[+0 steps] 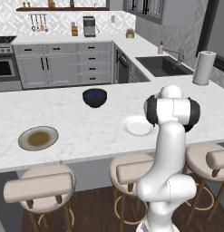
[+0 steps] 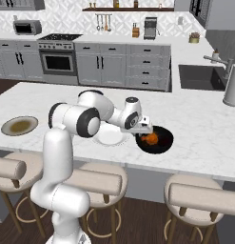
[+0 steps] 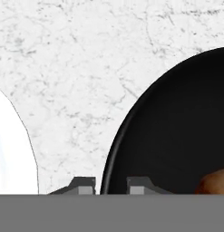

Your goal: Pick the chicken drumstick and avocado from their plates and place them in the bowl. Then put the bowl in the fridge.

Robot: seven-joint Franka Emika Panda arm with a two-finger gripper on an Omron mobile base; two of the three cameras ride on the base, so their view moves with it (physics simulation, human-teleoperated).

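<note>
— So, how far along is it?

— Partway, I'd judge. The chicken drumstick [image 2: 150, 138] lies on the black plate, on the tabletop [image 2: 200, 128] just beside the white plate [image 2: 109, 137]. The tan plate [image 2: 19, 126] sits well apart to one side, and both it and the white plate look bare.

— And the avocado?

— I can't find it. The bowl's inside is dark, so it may be hidden there; I can't tell.

— What about the gripper [image 2: 146, 128]?

— It hangs at the black plate's left rim, low over the tabletop. In the hand view the two fingers [image 3: 84, 185] stand slightly apart with the rim between them, pinching nothing I can see.

— What's left?

— Putting the drumstick in the bowl, settling the avocado question, then carrying the bowl to the fridge. The bowl is on the tabletop, so that step isn't done.
</note>
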